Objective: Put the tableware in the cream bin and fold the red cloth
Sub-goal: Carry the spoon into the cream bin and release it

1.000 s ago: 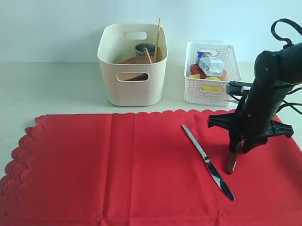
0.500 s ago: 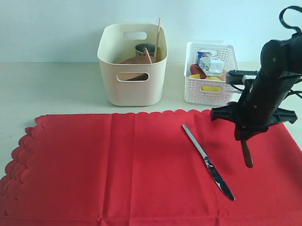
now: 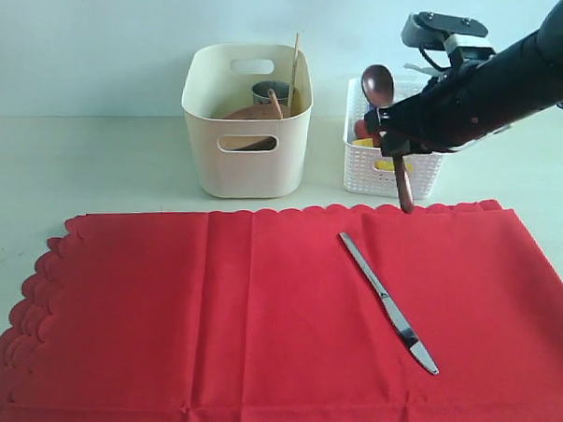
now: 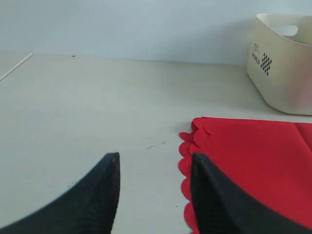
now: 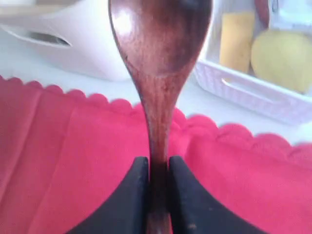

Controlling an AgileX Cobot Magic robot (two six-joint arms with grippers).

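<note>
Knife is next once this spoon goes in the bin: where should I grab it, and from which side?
Probably take the knife by its handle, the far, straight half, from straight above with the jaws across its narrow width. It lies flat and diagonal on the cloth, so a side approach has nothing to get under.

Gap between cream bin (image 3: 243, 167) and white basket (image 3: 375, 174), chopsticks (image 3: 294, 57) jutting above bin rim, knife (image 3: 387, 302) on red cloth (image 3: 211, 320)

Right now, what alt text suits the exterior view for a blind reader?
A black right gripper holds a dark wooden spoon aloft near a white lattice basket; a silver knife lies on the red scalloped cloth, before a tall cream bin.
</note>
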